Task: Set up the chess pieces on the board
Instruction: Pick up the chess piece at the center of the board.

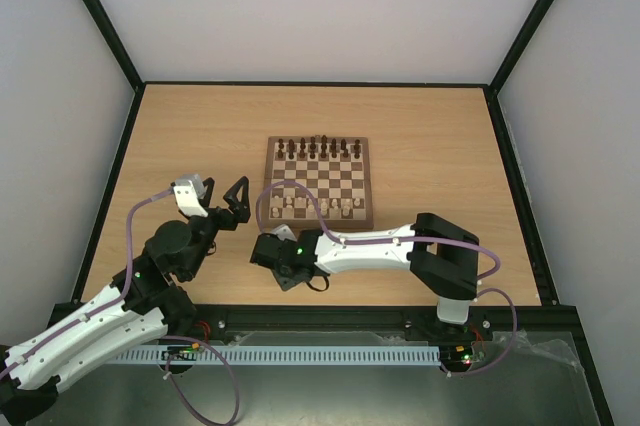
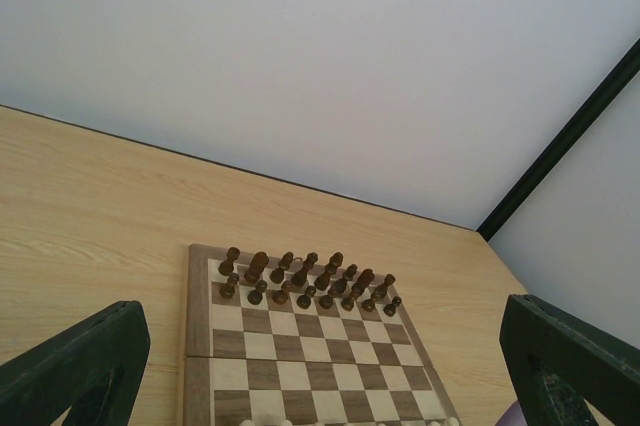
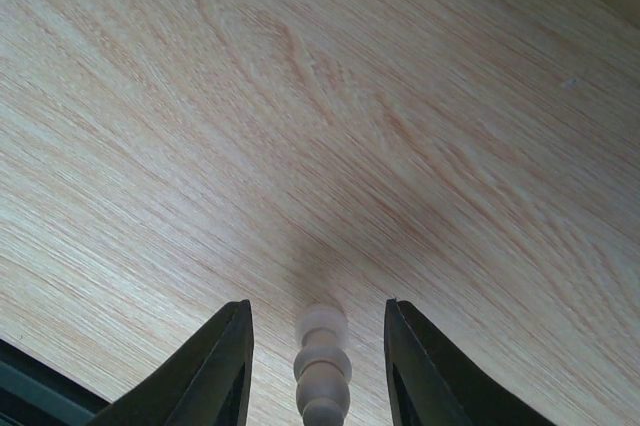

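The board (image 1: pixel 330 184) lies mid-table, with dark pieces (image 1: pixel 318 148) in two rows on its far side and several pale chess pieces (image 1: pixel 315 205) along its near rows. Another pale piece (image 3: pixel 322 361) lies on the bare table off the board. My right gripper (image 3: pixel 316 303) straddles it, low over the table. Its fingers (image 3: pixel 225 366) stand narrowly apart with a gap on each side of the piece. My left gripper (image 1: pixel 225 201) hovers wide open left of the board (image 2: pixel 300 346), facing it and holding nothing.
The dark pieces (image 2: pixel 305 281) stand in order at the board's far edge. Black frame rails (image 1: pixel 505 161) border the wooden table on all sides. My right arm (image 1: pixel 370 246) stretches across the table just in front of the board.
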Controlling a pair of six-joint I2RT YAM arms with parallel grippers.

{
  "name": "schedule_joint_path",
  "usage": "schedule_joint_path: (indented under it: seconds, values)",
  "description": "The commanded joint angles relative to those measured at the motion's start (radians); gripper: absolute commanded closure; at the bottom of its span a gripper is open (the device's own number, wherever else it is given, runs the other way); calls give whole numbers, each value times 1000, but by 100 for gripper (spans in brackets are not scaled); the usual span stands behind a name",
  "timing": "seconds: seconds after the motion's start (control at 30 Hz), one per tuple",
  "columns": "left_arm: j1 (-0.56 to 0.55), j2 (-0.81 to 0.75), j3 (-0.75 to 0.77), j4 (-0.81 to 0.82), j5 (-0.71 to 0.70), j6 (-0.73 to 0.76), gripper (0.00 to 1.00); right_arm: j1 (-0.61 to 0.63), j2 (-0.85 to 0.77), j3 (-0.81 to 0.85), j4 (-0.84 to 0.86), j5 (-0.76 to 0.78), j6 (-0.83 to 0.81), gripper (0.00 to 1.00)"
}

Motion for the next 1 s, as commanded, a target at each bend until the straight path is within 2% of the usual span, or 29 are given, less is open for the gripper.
schedule_joint_path:
  seconds: [0.0, 0.17, 0.7, 0.97]
  values:
    - [-1, 4, -4, 13, -13, -9, 1, 20, 9, 15, -66, -3, 24, 64]
    - [-2, 10, -3, 13, -13, -9, 1, 32, 8, 6, -82, -4, 43, 68]
    - [-2, 10, -1, 13, -1, -11, 1, 41, -17, -1, -119, 3, 68, 91]
    - [-2, 5, -2, 14, -3, -11, 1, 41, -30, 36, -175, 25, 55, 92]
